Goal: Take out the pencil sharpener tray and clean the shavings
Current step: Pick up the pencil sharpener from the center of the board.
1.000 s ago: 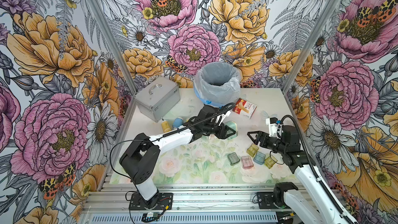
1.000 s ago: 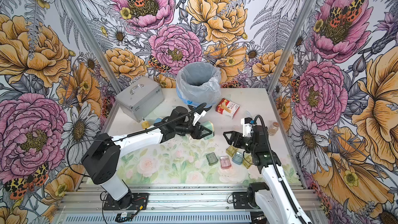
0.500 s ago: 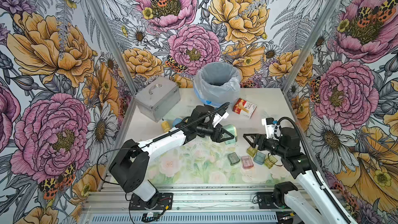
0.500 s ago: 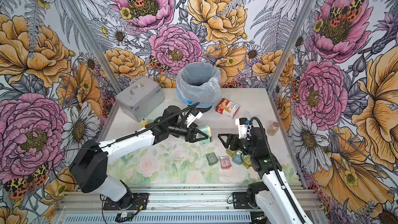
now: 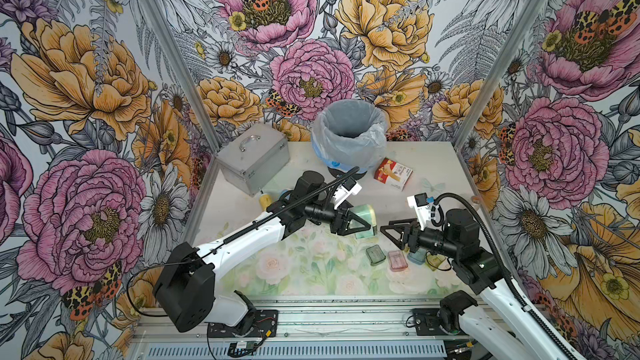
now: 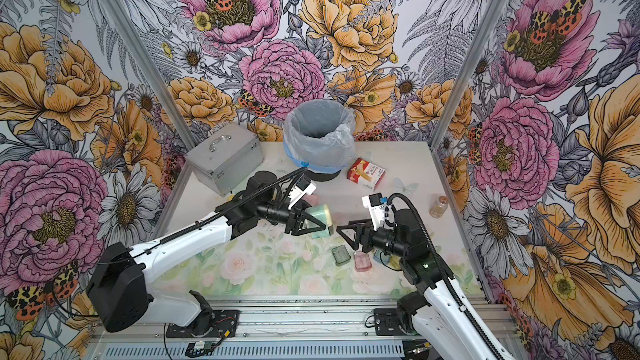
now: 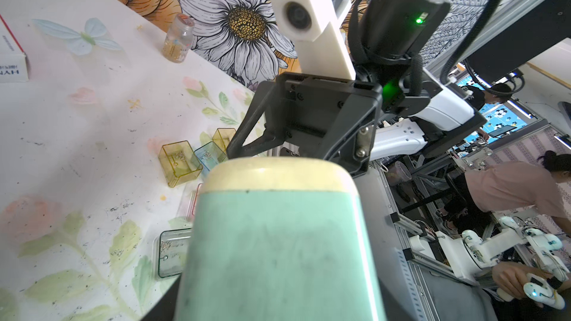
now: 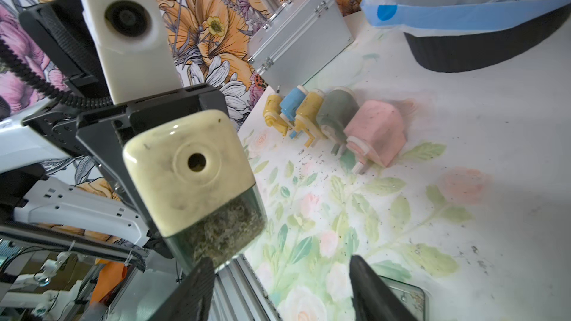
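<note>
Sharpener point(image 5: 365, 210) in left claw point(image 5: 363, 225), left arm point(image 5: 249, 240) outstretched; right claw point(image 5: 389, 237) (parted) opposite.

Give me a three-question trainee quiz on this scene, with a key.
1. True or false: the left gripper is clamped on the green sharpener.
2. Pick one. That sharpener's tray is: A) empty, B) full of shavings, C) lying on the table.
3. How many make up the row of sharpeners beside the silver case?
Key: 1 true; 2 B; 3 five.
</note>
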Controlling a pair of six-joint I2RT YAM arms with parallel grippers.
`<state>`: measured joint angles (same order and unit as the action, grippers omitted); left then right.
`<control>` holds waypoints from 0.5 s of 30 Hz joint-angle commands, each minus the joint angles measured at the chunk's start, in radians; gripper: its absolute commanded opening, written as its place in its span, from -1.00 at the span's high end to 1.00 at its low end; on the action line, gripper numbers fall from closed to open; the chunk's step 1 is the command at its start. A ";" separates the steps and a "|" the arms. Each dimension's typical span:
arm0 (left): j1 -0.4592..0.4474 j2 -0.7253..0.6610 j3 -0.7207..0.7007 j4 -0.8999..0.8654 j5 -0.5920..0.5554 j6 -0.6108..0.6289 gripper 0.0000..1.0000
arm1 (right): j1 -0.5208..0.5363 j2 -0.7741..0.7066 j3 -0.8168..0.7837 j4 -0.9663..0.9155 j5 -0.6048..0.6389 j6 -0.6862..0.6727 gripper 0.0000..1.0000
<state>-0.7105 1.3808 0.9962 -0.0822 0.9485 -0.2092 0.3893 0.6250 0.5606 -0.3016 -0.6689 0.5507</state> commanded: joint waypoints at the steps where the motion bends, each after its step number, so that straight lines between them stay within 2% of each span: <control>1: -0.005 -0.059 -0.017 0.011 0.062 0.020 0.66 | 0.038 -0.029 0.053 0.043 -0.064 -0.021 -0.38; 7: -0.014 -0.112 -0.015 -0.049 0.069 0.054 0.67 | 0.103 0.005 0.135 0.046 -0.179 0.006 -0.36; 15: -0.029 -0.178 -0.004 -0.067 0.116 0.044 0.68 | 0.151 0.036 0.189 0.034 -0.192 -0.027 -0.50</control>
<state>-0.7303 1.2568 0.9852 -0.1581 1.0054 -0.1829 0.5320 0.6483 0.7170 -0.2859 -0.8368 0.5510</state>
